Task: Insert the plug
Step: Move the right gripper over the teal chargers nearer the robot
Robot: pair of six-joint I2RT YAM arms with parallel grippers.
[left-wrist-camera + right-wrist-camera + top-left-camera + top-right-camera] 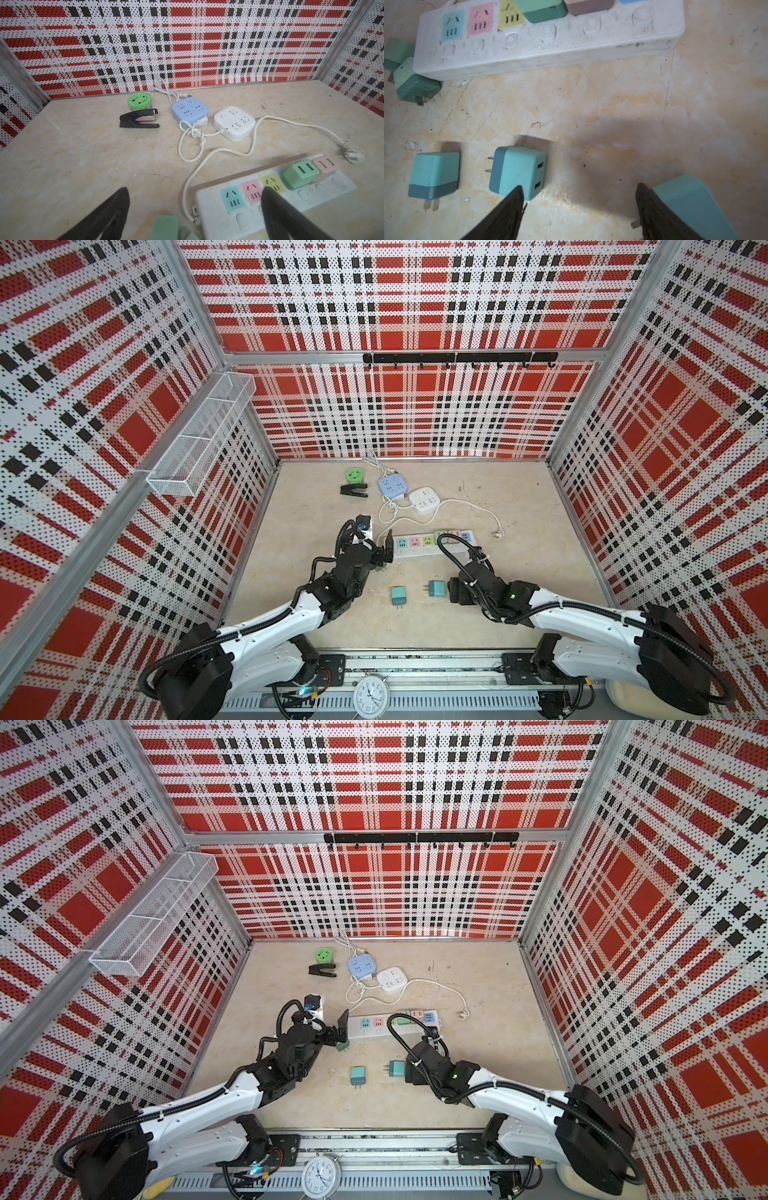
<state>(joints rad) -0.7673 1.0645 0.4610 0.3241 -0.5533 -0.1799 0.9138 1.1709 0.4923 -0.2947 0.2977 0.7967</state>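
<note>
The white power strip [419, 553] [324, 195] [550, 47] lies across the middle of the table, with a green adapter [301, 172] and a pink adapter [325, 165] plugged in. Two teal plugs [399, 595] [436, 588] lie flat in front of it. My right gripper [579, 187] is open and low over bare table. One of its fingers is next to a teal plug [519, 172], and a third teal plug [685, 199] lies behind the other finger. My left gripper [196, 190] [384, 553] is open at the strip's left end, above a green plug [165, 227].
At the back stand a blue socket cube [392, 485], a white socket cube [425, 499], a black stapler [354, 490] and a green tin [354, 475]. A loose white cord ends in a plug [498, 534]. A wire basket [199, 439] hangs on the left wall.
</note>
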